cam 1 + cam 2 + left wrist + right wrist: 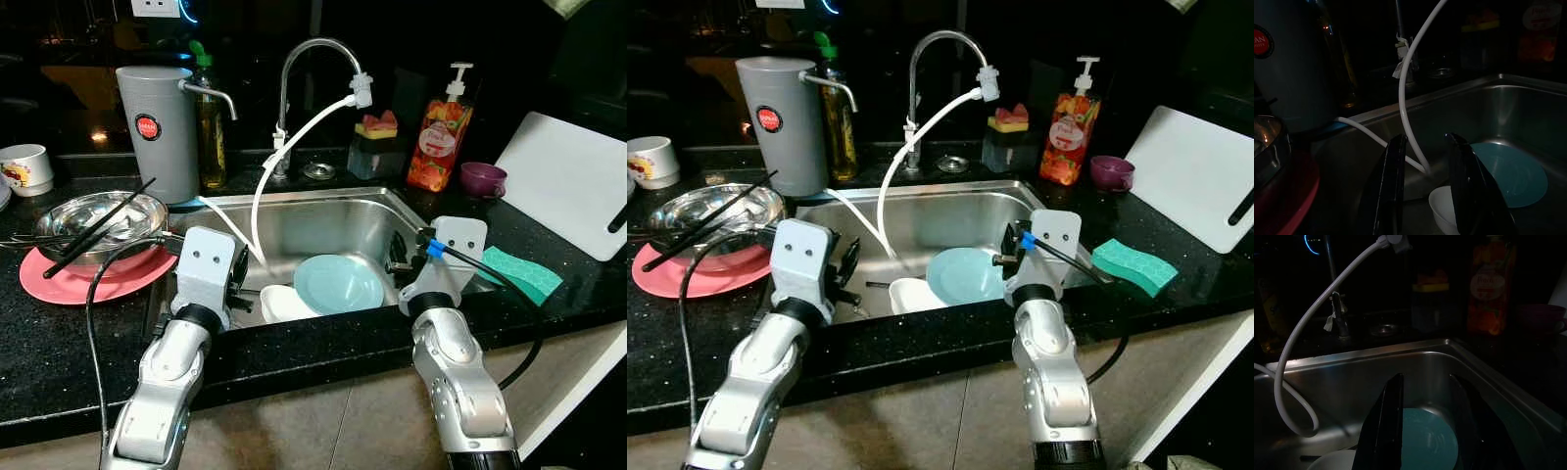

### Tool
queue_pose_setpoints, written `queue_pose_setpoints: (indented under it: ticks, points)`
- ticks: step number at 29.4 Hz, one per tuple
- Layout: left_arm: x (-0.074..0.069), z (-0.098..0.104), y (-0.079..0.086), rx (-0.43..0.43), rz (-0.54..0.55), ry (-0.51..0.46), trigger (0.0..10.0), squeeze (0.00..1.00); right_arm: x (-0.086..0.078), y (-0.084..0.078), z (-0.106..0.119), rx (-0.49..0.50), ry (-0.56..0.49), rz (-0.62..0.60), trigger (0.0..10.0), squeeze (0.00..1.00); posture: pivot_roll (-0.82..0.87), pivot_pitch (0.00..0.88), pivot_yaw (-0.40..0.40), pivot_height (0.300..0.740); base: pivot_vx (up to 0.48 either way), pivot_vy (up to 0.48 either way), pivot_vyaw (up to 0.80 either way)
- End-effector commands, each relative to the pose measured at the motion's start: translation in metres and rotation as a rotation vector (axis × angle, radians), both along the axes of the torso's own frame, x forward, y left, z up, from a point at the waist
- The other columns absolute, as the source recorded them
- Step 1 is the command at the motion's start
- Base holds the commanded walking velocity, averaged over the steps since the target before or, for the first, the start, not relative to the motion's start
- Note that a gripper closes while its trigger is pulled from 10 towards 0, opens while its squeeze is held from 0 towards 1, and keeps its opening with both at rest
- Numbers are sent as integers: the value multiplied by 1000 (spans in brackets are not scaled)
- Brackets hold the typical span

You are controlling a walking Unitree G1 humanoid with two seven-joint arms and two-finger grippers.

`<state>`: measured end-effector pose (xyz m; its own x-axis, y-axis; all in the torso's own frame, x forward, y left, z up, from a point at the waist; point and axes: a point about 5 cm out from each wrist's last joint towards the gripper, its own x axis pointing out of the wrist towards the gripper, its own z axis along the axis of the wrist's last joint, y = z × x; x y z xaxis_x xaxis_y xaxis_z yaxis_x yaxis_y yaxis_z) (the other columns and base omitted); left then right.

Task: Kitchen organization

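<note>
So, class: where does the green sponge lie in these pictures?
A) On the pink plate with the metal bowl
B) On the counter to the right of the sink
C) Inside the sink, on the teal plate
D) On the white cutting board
B: the green sponge lies on the black counter right of the sink, apart from the white cutting board.

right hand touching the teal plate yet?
Apart. In the right wrist view the right hand hangs open above the teal plate, its fingers short of the plate down in the sink.
</note>
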<state>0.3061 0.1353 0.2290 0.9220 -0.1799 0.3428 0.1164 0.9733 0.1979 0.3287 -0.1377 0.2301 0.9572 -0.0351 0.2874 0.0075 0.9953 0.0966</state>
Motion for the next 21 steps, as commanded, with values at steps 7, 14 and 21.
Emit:
queue_pose_setpoints:
  ticks: [7,14,21]
  points:
    - [1,0,-1,4,2,-2,10000,0,1,-1,-2,-2,11,5,10000,0,133,67,-59,740,0,0,0]
    - [2,0,-2,3,-2,-4,10000,0,3,4,2,0,-1,19,10000,0,130,61,-61,740,0,0,0]
    - [1,-1,-3,5,-6,-1,10000,0,2,3,-2,0,9,17,10000,0,134,66,-54,740,0,0,0]
